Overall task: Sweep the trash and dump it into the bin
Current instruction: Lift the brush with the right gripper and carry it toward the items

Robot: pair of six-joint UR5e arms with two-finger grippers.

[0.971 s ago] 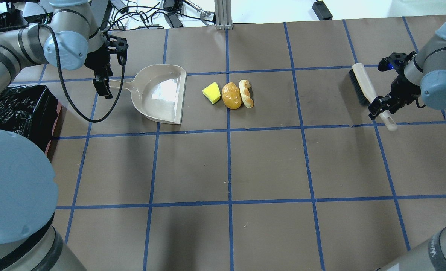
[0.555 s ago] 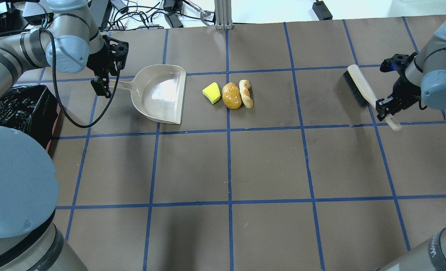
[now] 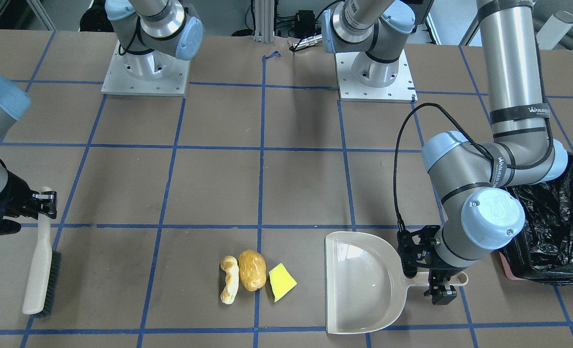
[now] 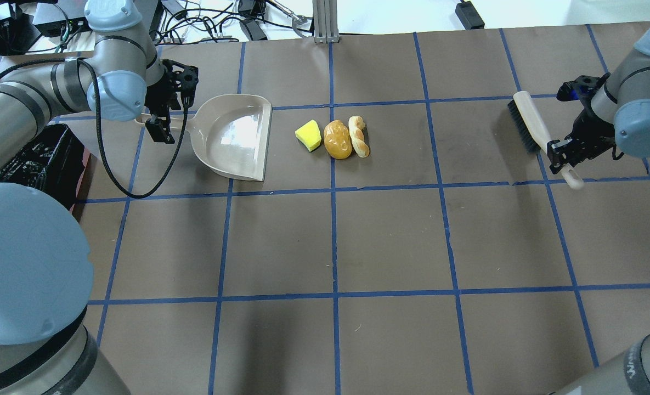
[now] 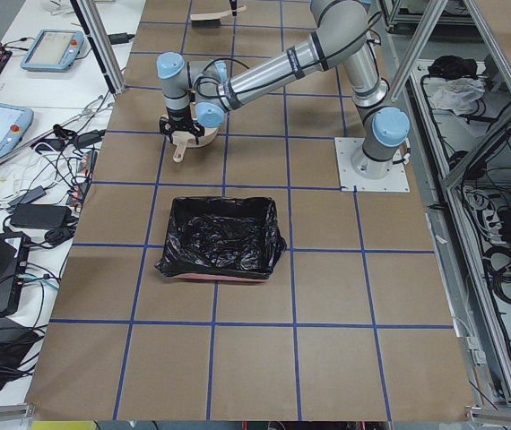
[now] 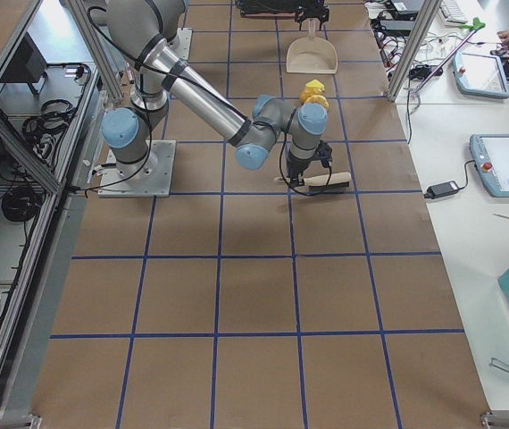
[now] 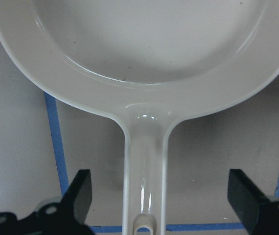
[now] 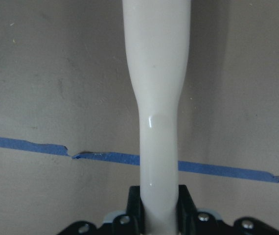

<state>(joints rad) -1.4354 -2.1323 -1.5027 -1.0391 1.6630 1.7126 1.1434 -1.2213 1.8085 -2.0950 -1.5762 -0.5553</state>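
left claw (image 7: pixel 161 196): spread, straddling pan (image 4: pixel 231 137) handle, not gripping
right claw (image 8: pixel 159 203): pinching brush (image 4: pixel 529 123) handle
risk: off-centre closing skews pan, swept trash (image 4: pixel 337 140) likely misses it

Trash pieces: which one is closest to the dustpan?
The yellow-green sponge wedge: it ends the row on the dustpan side; the golden-brown lump sits mid-row, the pale bread piece farthest.

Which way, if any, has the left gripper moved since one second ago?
Yes: in the overhead view the left gripper moved right along the handle of the unmoved dustpan, toward its pan.
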